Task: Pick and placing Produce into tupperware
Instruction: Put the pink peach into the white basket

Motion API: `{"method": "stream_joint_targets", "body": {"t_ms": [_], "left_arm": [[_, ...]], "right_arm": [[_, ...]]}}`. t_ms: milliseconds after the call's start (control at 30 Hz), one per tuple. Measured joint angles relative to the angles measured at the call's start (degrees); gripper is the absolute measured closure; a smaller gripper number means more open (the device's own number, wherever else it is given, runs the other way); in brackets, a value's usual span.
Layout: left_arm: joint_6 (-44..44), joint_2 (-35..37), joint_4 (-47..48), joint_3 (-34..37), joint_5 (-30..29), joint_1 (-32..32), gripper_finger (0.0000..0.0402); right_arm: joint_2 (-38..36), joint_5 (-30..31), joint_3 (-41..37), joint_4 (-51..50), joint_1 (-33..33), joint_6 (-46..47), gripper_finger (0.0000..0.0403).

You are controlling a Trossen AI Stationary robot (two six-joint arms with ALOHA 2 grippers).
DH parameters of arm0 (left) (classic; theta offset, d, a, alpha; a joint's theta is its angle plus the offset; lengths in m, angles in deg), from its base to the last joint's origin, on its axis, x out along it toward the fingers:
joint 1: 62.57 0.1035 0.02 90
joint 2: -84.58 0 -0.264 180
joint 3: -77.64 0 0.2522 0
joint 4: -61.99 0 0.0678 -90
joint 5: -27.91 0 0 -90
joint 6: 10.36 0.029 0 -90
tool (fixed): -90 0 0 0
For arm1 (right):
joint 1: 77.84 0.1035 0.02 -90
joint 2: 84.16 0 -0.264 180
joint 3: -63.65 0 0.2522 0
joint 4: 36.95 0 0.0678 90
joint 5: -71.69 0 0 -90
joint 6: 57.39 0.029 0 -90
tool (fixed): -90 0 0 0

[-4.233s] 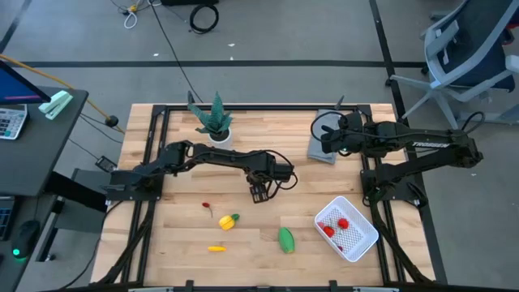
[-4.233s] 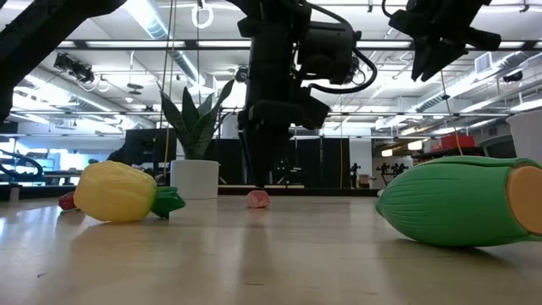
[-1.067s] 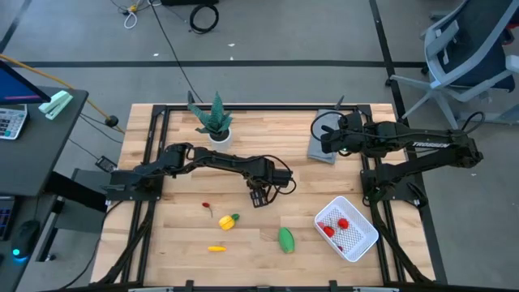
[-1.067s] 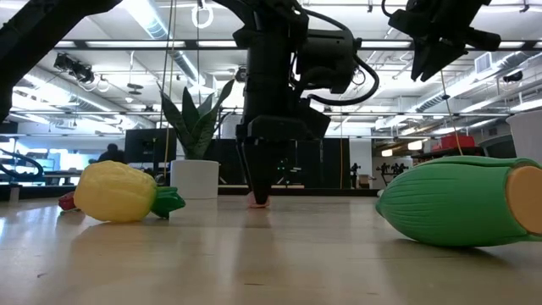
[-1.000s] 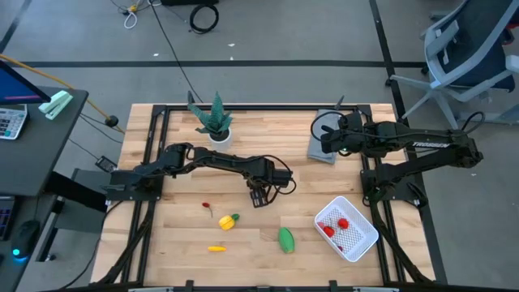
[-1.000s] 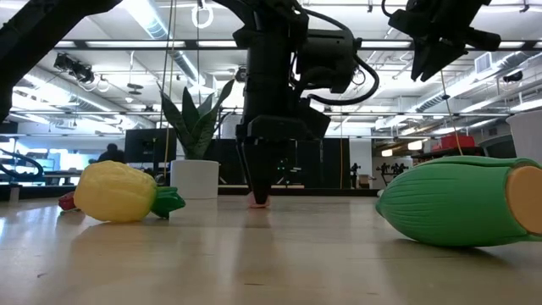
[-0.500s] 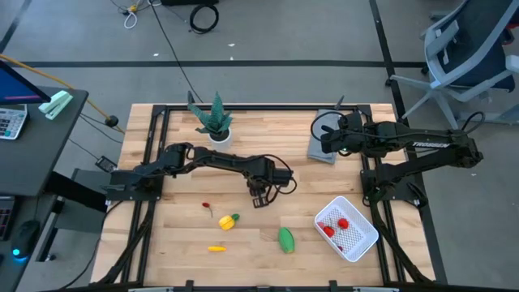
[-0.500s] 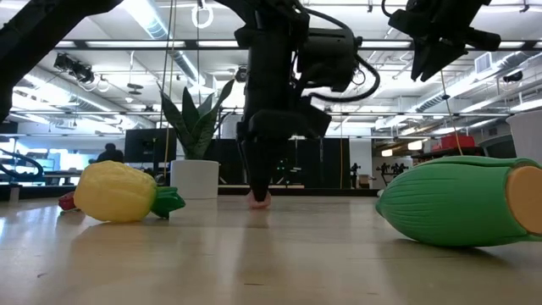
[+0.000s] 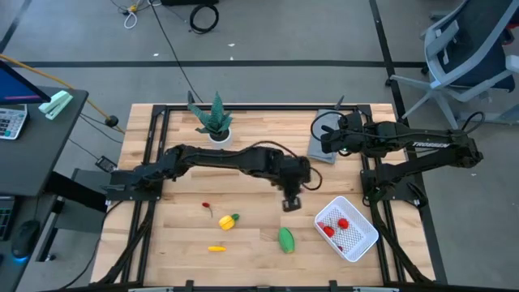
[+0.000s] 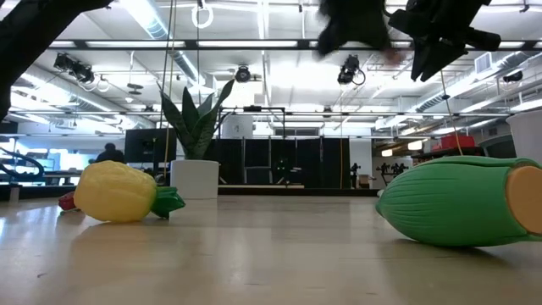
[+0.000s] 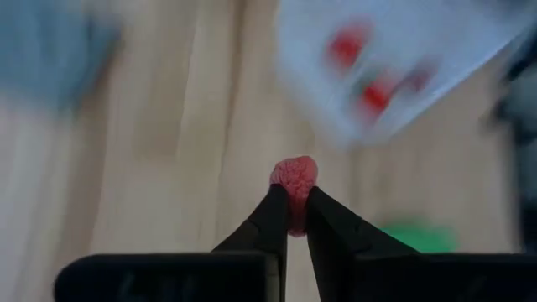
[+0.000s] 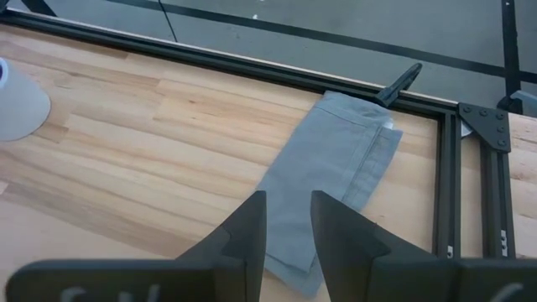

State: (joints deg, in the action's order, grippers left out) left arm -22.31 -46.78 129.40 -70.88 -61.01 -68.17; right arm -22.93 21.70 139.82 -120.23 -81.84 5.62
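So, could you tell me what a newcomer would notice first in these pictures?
The left gripper, out over the table's middle, pinches a small red piece. Just right of it lies the white tupperware, holding red pieces. The right gripper hangs over the grey cloth at the far edge.

The tupperware (image 9: pixel 352 241) sits right of the oblong produce piece (image 9: pixel 286 239), three pieces (image 9: pixel 335 226) inside it.
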Motion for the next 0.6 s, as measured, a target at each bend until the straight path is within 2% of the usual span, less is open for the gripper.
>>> {"method": "stream_joint_targets", "body": {"t_ms": [100,200,433,600], "left_arm": [[1.97,1.35,-13.83,0.51,3.50,-0.47,0.0369],[0.10,1.50,-19.34,0.50,5.90,-0.45,0.0362],[-1.23,-0.43,-16.44,1.46,5.86,0.04,0.0363],[-4.22,-2.10,-17.65,1.28,5.95,0.14,0.0358]], "right_arm": [[-0.02,0.02,-0.02,0.05,-0.01,0.00,0.0298],[-0.04,0.01,-0.02,0.33,0.02,0.01,0.0298],[-0.04,0.00,-0.02,0.56,0.02,0.00,0.0298],[-0.04,0.03,-0.02,0.59,0.02,0.01,0.0298]]}}
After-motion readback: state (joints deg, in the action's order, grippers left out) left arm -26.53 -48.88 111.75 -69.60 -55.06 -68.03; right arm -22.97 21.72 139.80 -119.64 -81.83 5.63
